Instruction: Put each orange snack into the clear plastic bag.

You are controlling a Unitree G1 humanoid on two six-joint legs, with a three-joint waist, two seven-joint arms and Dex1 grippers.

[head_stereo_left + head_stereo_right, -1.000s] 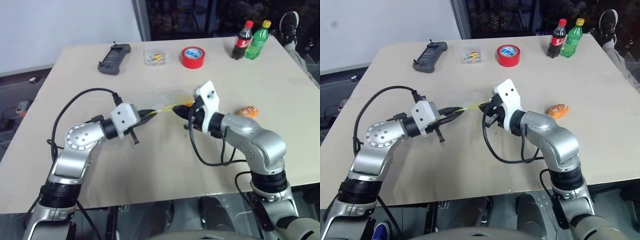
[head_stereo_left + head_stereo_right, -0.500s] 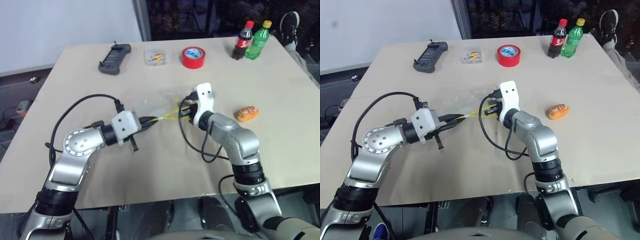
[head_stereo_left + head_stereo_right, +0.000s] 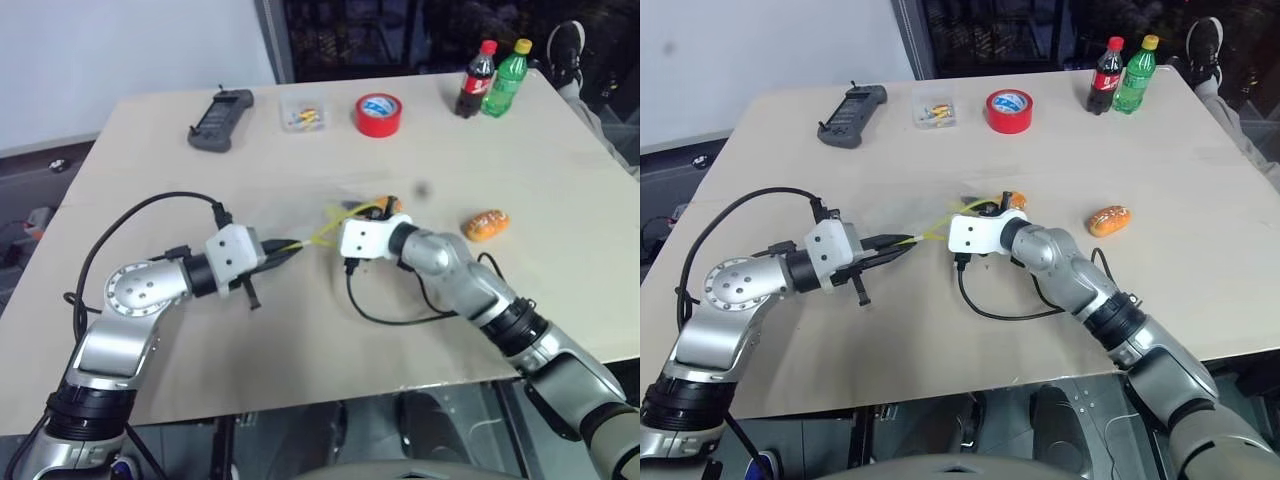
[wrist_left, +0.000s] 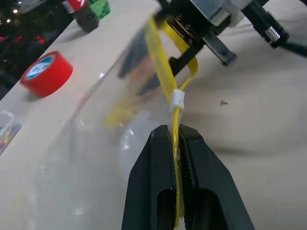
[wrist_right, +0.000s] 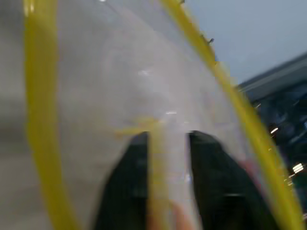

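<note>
The clear plastic bag [image 4: 91, 148] hangs above the mid-table. My left gripper [image 4: 175, 132] is shut on its yellow seal strip [image 3: 318, 233]. The strip loops into an open mouth, and my right gripper [image 5: 168, 139] reaches inside it. Its two black fingers stand apart and clamp nothing. One orange snack [image 3: 386, 206] shows beside the right gripper's body, on its far side, behind the bag's film. The other orange snack [image 3: 487, 223] lies on the table to the right, clear of both grippers.
Along the far edge stand a black controller [image 3: 213, 118], a small clear box [image 3: 303, 113], a red tape roll [image 3: 378, 114], a cola bottle [image 3: 475, 80] and a green bottle [image 3: 503, 76]. A black cable [image 3: 400, 316] loops on the table under the right arm.
My right wrist has rolled over and pushed further into the bag's mouth, and its fingers have begun to open. The left gripper keeps its pinch on the strip.
</note>
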